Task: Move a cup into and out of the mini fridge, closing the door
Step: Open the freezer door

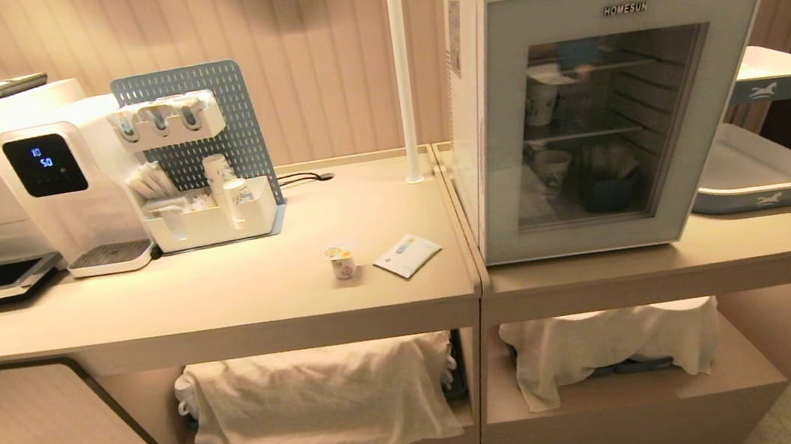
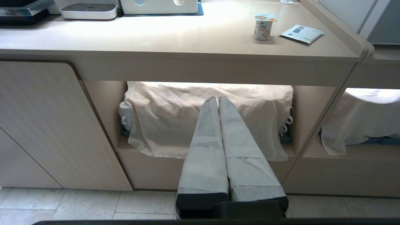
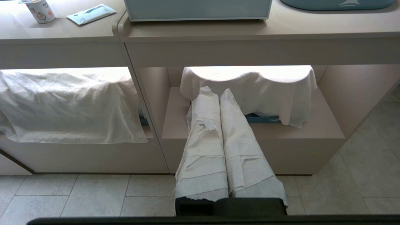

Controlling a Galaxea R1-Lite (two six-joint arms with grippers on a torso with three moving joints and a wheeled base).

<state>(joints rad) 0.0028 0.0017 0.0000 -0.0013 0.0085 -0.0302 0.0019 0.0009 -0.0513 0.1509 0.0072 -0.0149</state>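
Parked low before desk, both arms at rest, neither in head view. L claw clenched, empty, aimed at cloth-draped shelf; R claw same, clenched on nothing. Nothing done yet, by the look: cup upright on desk, just beside flat packet, well apart from either claw. Mini fridge at right, door closed. Left to do: open, load, unload, close.
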